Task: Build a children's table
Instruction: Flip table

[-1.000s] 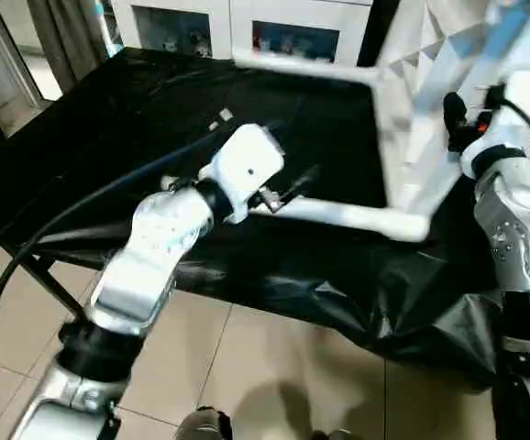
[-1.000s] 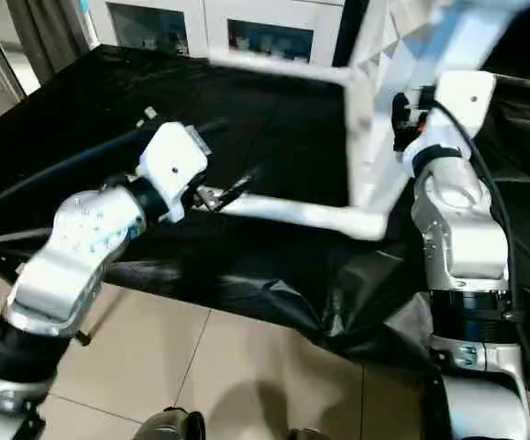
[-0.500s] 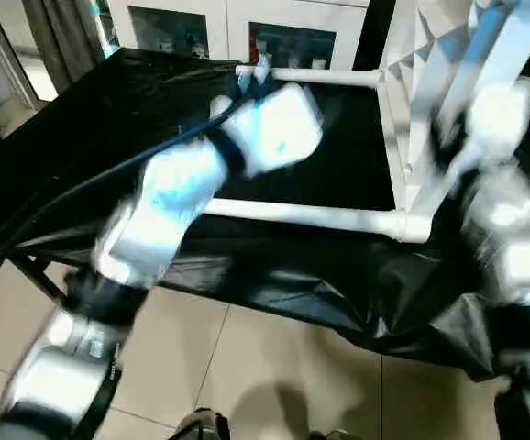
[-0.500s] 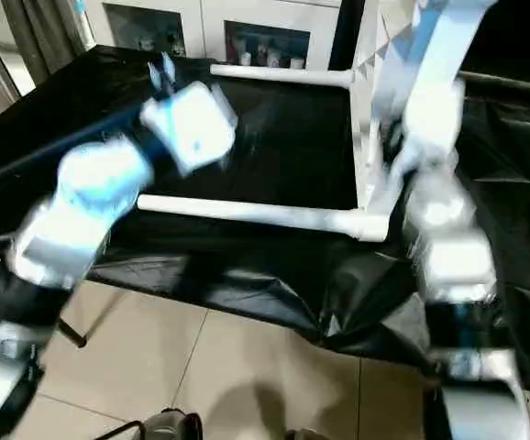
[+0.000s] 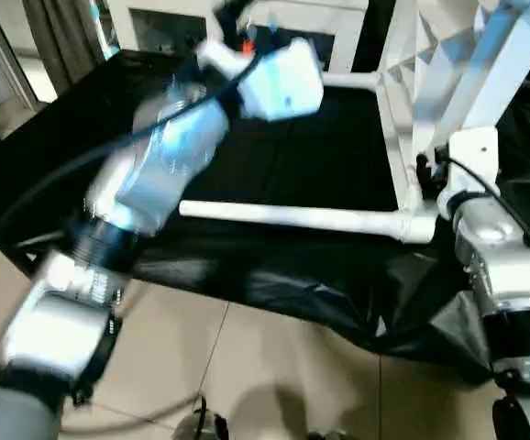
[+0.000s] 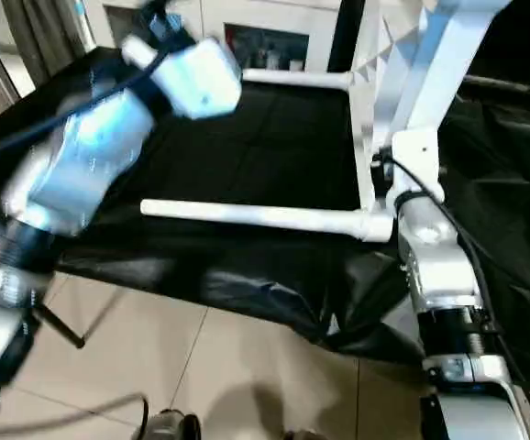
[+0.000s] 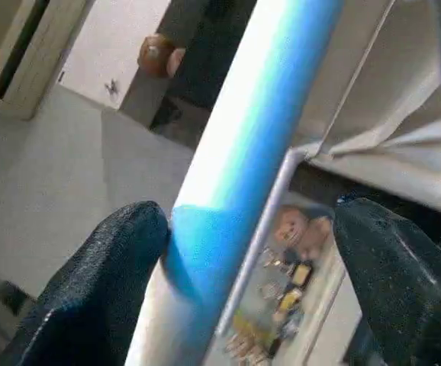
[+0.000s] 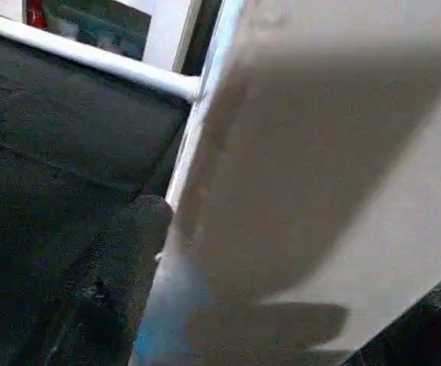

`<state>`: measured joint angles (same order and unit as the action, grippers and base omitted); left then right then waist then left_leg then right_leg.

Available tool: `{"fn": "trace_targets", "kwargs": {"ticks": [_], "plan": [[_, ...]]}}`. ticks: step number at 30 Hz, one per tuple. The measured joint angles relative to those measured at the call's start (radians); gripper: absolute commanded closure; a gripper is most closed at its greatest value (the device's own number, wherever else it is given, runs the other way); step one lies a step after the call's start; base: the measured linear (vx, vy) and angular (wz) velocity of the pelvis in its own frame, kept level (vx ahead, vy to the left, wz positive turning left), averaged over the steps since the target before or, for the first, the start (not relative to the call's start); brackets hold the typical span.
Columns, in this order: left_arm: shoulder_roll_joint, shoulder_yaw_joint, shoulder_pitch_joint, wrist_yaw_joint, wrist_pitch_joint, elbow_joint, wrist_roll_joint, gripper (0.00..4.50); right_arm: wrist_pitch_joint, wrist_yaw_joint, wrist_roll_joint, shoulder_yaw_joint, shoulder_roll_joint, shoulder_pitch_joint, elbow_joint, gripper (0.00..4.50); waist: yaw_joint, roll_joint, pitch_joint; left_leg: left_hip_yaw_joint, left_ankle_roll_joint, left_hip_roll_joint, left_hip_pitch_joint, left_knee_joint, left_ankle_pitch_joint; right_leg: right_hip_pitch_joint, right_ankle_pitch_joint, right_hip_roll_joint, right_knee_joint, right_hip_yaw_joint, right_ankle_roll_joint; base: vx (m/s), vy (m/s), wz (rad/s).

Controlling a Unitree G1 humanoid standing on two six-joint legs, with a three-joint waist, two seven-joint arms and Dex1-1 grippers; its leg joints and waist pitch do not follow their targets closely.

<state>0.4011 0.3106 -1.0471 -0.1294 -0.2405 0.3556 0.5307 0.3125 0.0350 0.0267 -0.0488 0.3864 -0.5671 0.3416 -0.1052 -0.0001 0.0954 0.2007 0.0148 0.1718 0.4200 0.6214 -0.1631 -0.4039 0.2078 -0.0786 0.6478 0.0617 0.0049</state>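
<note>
Your white plastic rectangular tabletop (image 5: 408, 137) stands on its edge in the upper right of the head views. Its ribbed underside is turned toward the middle of the frame. Two long white tube legs stick out of its corner sockets toward the left. The lower leg (image 5: 292, 217) lies level across the middle of the frame, just above the crumpled black plastic sheet (image 5: 320, 156) that covers the work table. The upper leg (image 5: 352, 81) runs level near the top of the frame.

Your left gripper (image 7: 255, 221) is raised to the top centre of the head views, at the end of the silver forearm that slants up from the lower left. In the left wrist view its two black fingers stand wide apart. A white tube passes between them and lies against one finger (image 7: 106, 274), well clear of the other (image 7: 388, 267), so nothing is clamped.

Your right gripper (image 5: 427, 170) sits at the right of the frame, against the near vertical rim of the tabletop, just above the socket of the lower leg. In the right wrist view the white rim runs up the frame close to the camera. You cannot tell whether this gripper is clamped on the rim or standing loose around it.

A beige tiled floor (image 5: 274, 367) fills the bottom of the head views, and a white cabinet with glass doors (image 6: 274, 46) stands at the top behind the table.
</note>
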Motion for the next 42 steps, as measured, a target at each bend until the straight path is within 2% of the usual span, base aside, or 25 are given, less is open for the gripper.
{"fn": "trace_targets", "kwargs": {"ticks": [12, 13, 15, 18, 19, 23, 26, 33, 39, 42], "plan": [[-0.035, -0.002, -0.131, 0.105, -0.01, 0.213, 0.035, 0.47, -0.028, -0.001, -0.019, 0.0, -0.02, -0.021, 0.039, 1.13, -0.009, -0.004, -0.002, 0.0, -0.003, 0.0, 0.0, 0.001, 0.002, 0.0, -0.002, 0.0, 0.0, 0.0, -0.001, 0.0, 0.0, 0.0], [-0.04, -0.003, -0.134, 0.106, -0.017, 0.227, 0.033, 0.65, -0.035, -0.002, -0.02, 0.0, -0.02, -0.021, 0.044, 1.07, -0.009, -0.004, -0.002, 0.0, -0.003, 0.0, 0.0, 0.001, 0.003, 0.0, -0.003, 0.0, 0.0, 0.0, -0.001, 0.0, 0.0, 0.0], [-0.05, -0.006, -0.135, 0.106, -0.024, 0.246, 0.03, 0.83, -0.041, -0.005, -0.02, 0.0, -0.02, -0.021, 0.054, 1.41, -0.009, -0.004, -0.002, 0.0, -0.004, 0.0, 0.0, 0.001, 0.003, 0.0, -0.003, 0.0, 0.0, 0.0, -0.001, 0.0, 0.0, 0.0], [-0.056, -0.011, -0.14, 0.106, -0.033, 0.276, 0.013, 1.05, -0.044, -0.014, -0.02, -0.003, -0.021, -0.021, 0.056, 1.5, -0.009, -0.004, -0.002, 0.0, -0.004, 0.0, 0.001, 0.001, 0.004, 0.0, -0.004, 0.0, 0.0, 0.0, -0.001, 0.0, 0.0, 0.0], [-0.059, -0.011, -0.146, 0.106, -0.034, 0.299, 0.011, 1.26, -0.048, -0.02, -0.02, -0.003, -0.021, -0.021, 0.057, 1.82, -0.008, -0.004, -0.002, 0.0, -0.004, 0.0, 0.001, 0.001, 0.004, 0.0, -0.005, 0.0, 0.0, 0.0, -0.001, 0.0, 0.0, 0.0], [-0.059, -0.013, -0.184, 0.12, -0.042, 0.35, 0.011, 1.39, -0.058, -0.022, -0.016, -0.013, -0.024, -0.021, 0.059, 1.92, -0.008, -0.004, -0.002, 0.0, -0.005, 0.0, 0.001, 0.001, 0.005, 0.0, -0.005, 0.0, 0.0, 0.0, -0.001, 0.0, 0.0, 0.0], [-0.059, -0.013, -0.2, 0.12, -0.046, 0.378, 0.013, 1.72, -0.068, -0.023, -0.013, -0.017, -0.028, -0.021, 0.063, 2.27, -0.008, -0.004, -0.002, 0.0, -0.005, 0.0, 0.001, 0.001, 0.005, 0.0, -0.005, 0.0, 0.0, 0.0, -0.001, 0.0, 0.0, 0.0], [-0.056, -0.012, -0.223, 0.12, -0.05, 0.432, 0.021, 2.04, -0.086, -0.024, 0.001, -0.025, -0.029, -0.029, 0.063, 2.45, -0.009, -0.003, -0.002, 0.0, -0.005, 0.0, 0.001, 0.001, 0.005, 0.0, -0.006, -0.001, 0.0, 0.0, -0.001, 0.0, 0.0, 0.0], [-0.071, -0.042, -0.233, 0.048, -0.031, 0.446, -0.027, 2.12, -0.097, -0.033, 0.001, -0.03, -0.019, -0.043, 0.08, 2.48, -0.011, 0.001, -0.005, 0.001, -0.006, 0.0, 0.001, 0.001, 0.006, 0.0, -0.006, -0.001, 0.0, 0.001, -0.002, 0.0, 0.0, 0.0], [-0.101, -0.083, -0.235, -0.014, 0.013, 0.444, -0.089, 2.12, -0.098, -0.049, 0.001, -0.029, 0.017, -0.075, 0.101, 2.49, -0.014, 0.009, -0.008, 0.003, -0.008, -0.002, 0.001, 0.0, 0.007, -0.001, -0.007, -0.004, 0.0, 0.001, -0.003, 0.0, 0.0, 0.0]]}}
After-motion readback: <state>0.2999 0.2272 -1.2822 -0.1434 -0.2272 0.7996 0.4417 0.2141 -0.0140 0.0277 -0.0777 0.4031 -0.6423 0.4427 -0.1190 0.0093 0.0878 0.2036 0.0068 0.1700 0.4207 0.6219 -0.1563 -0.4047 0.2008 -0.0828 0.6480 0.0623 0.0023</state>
